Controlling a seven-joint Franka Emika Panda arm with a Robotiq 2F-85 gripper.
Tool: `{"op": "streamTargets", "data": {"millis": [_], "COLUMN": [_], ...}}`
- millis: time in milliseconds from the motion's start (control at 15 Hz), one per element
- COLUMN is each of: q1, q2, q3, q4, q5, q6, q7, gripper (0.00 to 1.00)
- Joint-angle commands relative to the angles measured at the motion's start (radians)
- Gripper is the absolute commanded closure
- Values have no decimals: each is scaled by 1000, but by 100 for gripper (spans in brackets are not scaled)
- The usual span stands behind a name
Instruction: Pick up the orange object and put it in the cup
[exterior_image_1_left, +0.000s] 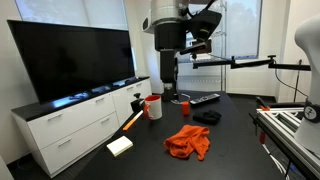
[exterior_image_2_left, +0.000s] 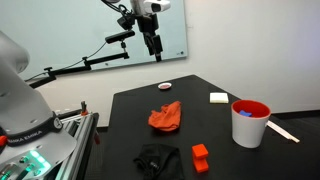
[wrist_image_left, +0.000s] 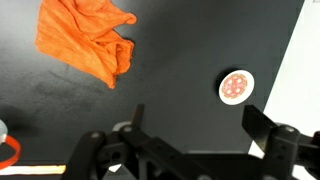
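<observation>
**A:** Which step is in hand, going by the exterior view with the television?

**B:** The very beginning, I'd judge: nothing has been picked up. The end effector (exterior_image_1_left: 172, 88) hangs well above the black worktop (exterior_image_1_left: 238, 138). The orange cloth (exterior_image_1_left: 188, 142) lies crumpled towards the front. It is well apart from the red-rimmed cup (exterior_image_1_left: 153, 106), which stands near the edge by the white cabinet (exterior_image_1_left: 70, 125) and the television (exterior_image_1_left: 70, 60).

**A:** And from the opposite side?

**B:** There the cloth (exterior_image_2_left: 166, 117) sits mid-worktop and the cup (exterior_image_2_left: 249, 123) is off towards a corner. A small orange-red block (exterior_image_2_left: 200, 157) rests just beside a black cloth (exterior_image_2_left: 158, 158). That block could be the object meant instead, and I can't settle which.

**A:** What about the wrist view?

**B:** The fingers (wrist_image_left: 135, 120) are spread wide with nothing between them. The orange cloth (wrist_image_left: 85, 45) shows at upper left, off-centre, and a small round disc (wrist_image_left: 235, 87) lies to the right.

**A:** So what does the next move call for?

**B:** I'd move across until the end effector is centred over the cloth, then descend and pinch a raised fold. Soft fabric may trail over the cup's rim, so it needs a high carry.
</observation>
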Motion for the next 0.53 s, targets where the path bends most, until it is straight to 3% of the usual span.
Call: {"op": "streamTargets", "data": {"millis": [0,333,467], "q1": [-76,-276,-325], "q2": [-32,87,158], "q3": [-66,-243,-283], "q4": [60,231,266], "q5": [16,-12,-11], "q6": [-15,-33,-54], "q7": [-35,-11,-6], "gripper": [0,0,0]}}
